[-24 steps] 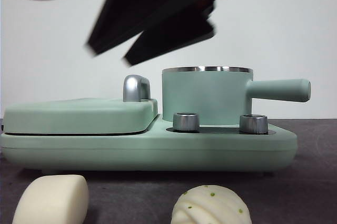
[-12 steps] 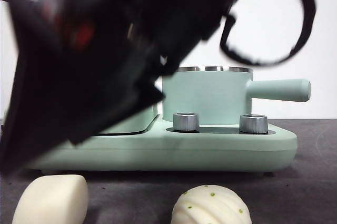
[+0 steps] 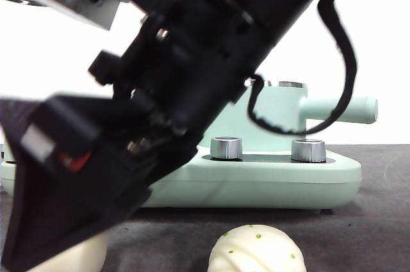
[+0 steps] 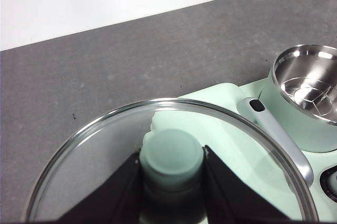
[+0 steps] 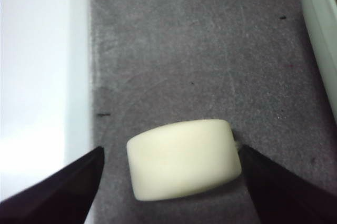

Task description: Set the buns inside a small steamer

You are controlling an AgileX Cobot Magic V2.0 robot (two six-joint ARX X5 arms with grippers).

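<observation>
Tabletop [image 5: 210, 50]: dark grey, carries everything.

Cooker base [image 3: 269, 179]: mint green, two steel knobs in front.

Right arm [image 3: 192, 93]: big and dark in the front view, slanting down toward 7 o'clock.

Steamer [image 4: 308, 100]: on the base, uncovered, steel bowl empty.

Lid [image 4: 105, 145]: glass, held clear of the steamer; left tool [image 4: 172, 179] clamped on its green knob.

Smooth bun [image 5: 184, 158]: on the tabletop, lying between the jaws of the right tool [image 5: 171, 182], which stand apart, neither touching it.

Pleated bun [image 3: 256, 249]: at 6 o'clock in the front view, untouched.

Handling note: my judgement is to lower until the jaws flank the smooth bun's middle, close softly so the dough isn't dented, and keep the lid aside.
</observation>
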